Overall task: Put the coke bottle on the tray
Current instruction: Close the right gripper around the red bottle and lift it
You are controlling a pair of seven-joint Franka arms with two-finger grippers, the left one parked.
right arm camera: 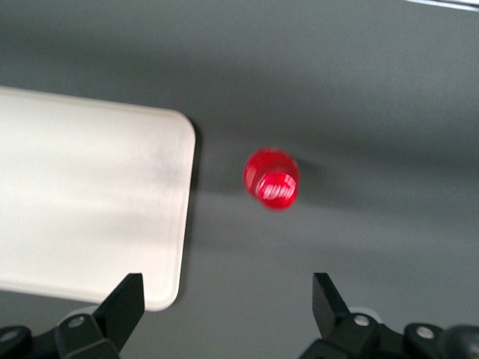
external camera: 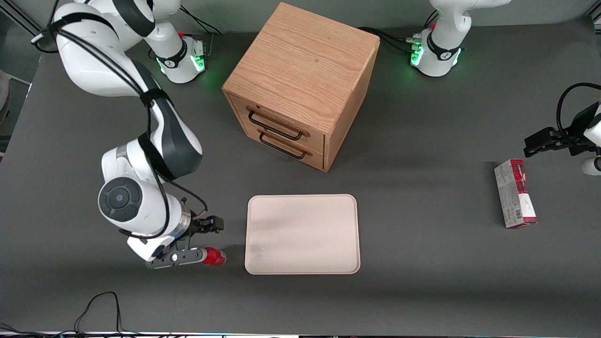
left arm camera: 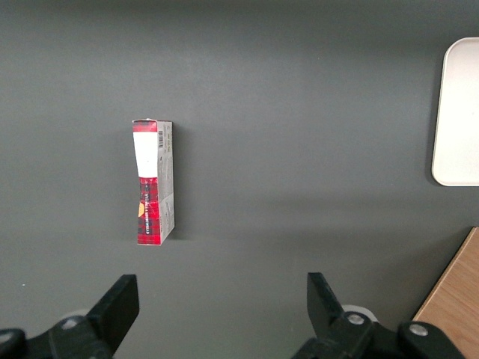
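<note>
My wide-open hand (external camera: 195, 257) hovers above the small red-capped coke bottle (external camera: 214, 257), standing on the dark grey desk (external camera: 422, 291) at nine o'clock of the cream rectangular tray (external camera: 303, 234); descending off-centre, I risk toppling it.

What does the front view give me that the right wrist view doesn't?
Only the front view shows the wooden cabinet, the carton toward the parked arm's end, and the whole tray. Both views show the gripper open, fingers spread above the table. Both show the coke bottle upright on the table beside the tray, not on it.
</note>
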